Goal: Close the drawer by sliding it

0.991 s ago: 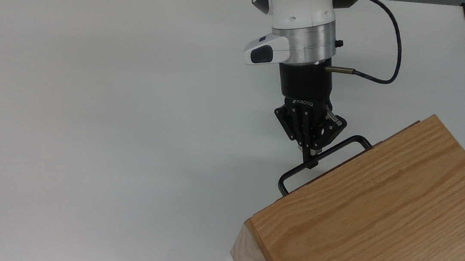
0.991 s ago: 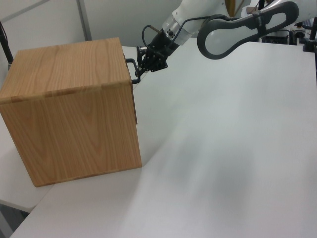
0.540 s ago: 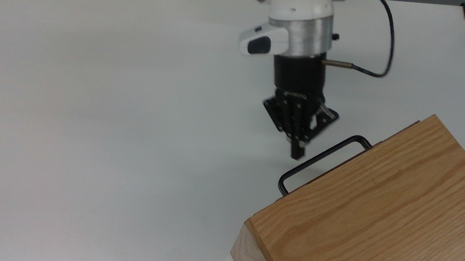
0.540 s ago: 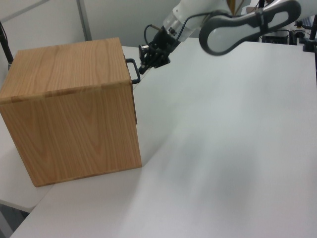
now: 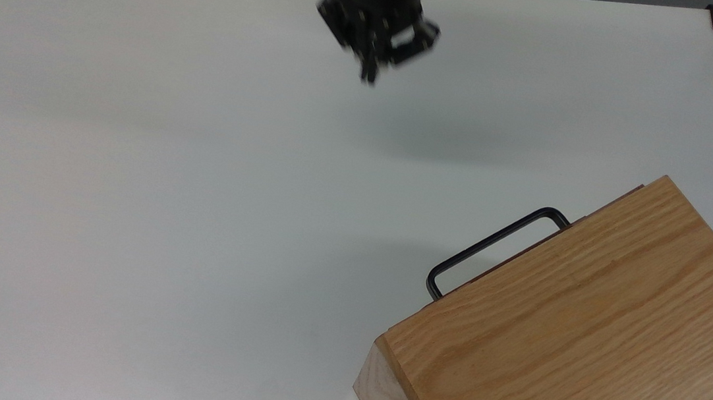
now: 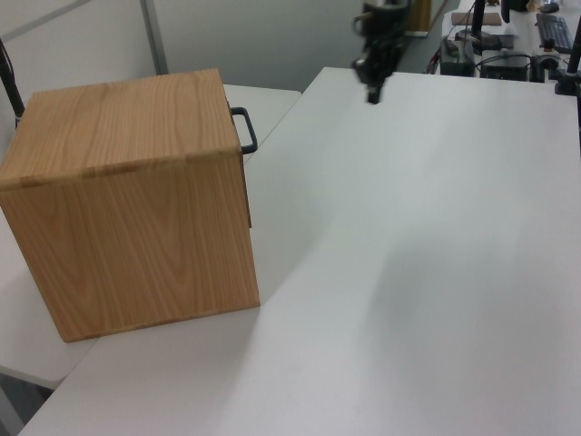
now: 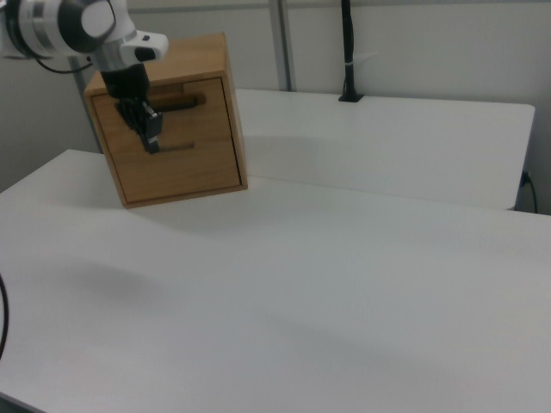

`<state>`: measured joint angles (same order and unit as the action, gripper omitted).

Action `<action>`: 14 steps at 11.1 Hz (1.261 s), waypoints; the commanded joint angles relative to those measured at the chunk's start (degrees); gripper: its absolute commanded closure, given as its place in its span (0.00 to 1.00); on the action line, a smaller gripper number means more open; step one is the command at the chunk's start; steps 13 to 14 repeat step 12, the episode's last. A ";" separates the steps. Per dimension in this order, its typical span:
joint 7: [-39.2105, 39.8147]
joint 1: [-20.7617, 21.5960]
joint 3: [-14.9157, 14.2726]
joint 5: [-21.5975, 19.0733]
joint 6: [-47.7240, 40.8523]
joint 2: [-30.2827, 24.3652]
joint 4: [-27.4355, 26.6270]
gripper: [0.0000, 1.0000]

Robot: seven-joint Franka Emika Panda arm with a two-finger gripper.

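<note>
At the top view's lower right, the drawer (image 5: 583,218) sits pushed flush into its oak cabinet (image 5: 587,337), only the black handle (image 5: 492,243) protruding. The tool (image 5: 368,75), fingers slightly parted and holding nothing, hangs well apart over the bare tabletop (image 5: 167,173); closing looks done.

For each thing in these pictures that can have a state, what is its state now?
drawer: pushed in, its front level with the cabinet's face.
handle: free, nothing touching it.
gripper: fingers slightly parted, holding nothing, raised over the table, well apart from the cabinet.
</note>
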<state>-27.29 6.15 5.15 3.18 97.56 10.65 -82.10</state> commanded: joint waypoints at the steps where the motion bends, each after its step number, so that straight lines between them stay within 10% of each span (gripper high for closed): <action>1: 6.96 -2.89 -1.28 -0.10 -5.54 -10.54 -7.43 0.00; 7: 28.13 -2.54 -5.85 0.34 -2.12 -15.05 -12.82 0.00; 14: 28.25 -1.93 -7.17 -0.36 -0.44 -14.87 -12.82 0.00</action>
